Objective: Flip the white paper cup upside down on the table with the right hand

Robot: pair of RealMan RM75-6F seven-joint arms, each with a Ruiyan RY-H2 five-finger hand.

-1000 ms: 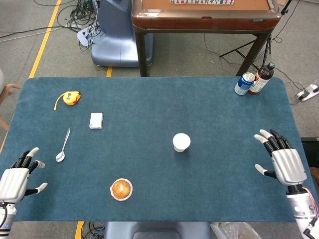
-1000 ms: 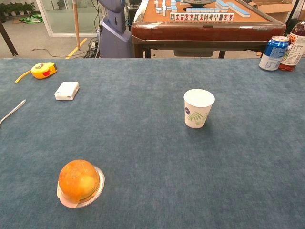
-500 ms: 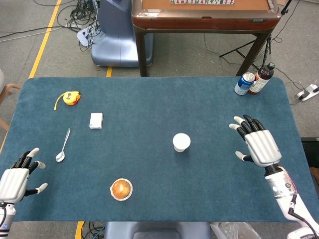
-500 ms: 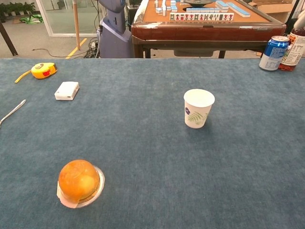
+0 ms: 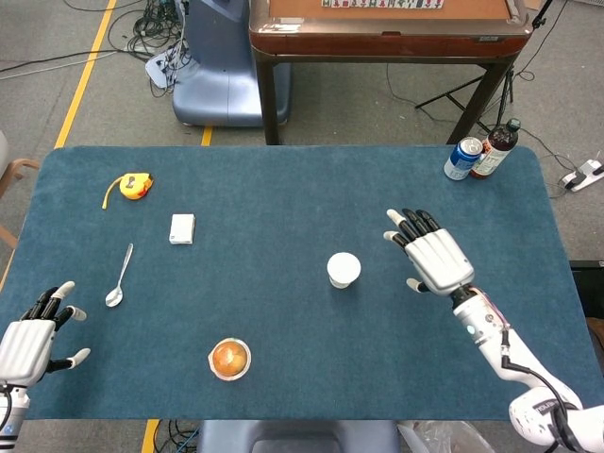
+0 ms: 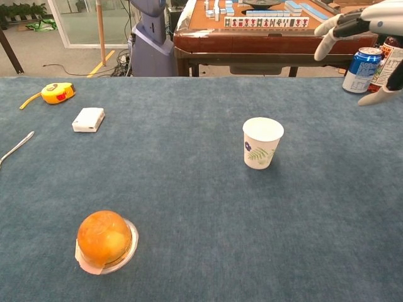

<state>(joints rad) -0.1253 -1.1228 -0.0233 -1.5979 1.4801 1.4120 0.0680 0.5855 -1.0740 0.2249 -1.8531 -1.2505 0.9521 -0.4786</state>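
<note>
Covering most of the scene is the big blue table (image 5: 283, 189), and over its right side hangs the right hand (image 5: 436, 260), fingers spread wide and holding nothing, while the left hand (image 5: 26, 345) rests open at the near left corner. Just left of the right hand stands the white paper cup (image 5: 343, 270), right way up near the middle of the table, so the reaching step looks to be on. Next, I think the hand must go left, wrap round the cup, then tip it over.
</note>
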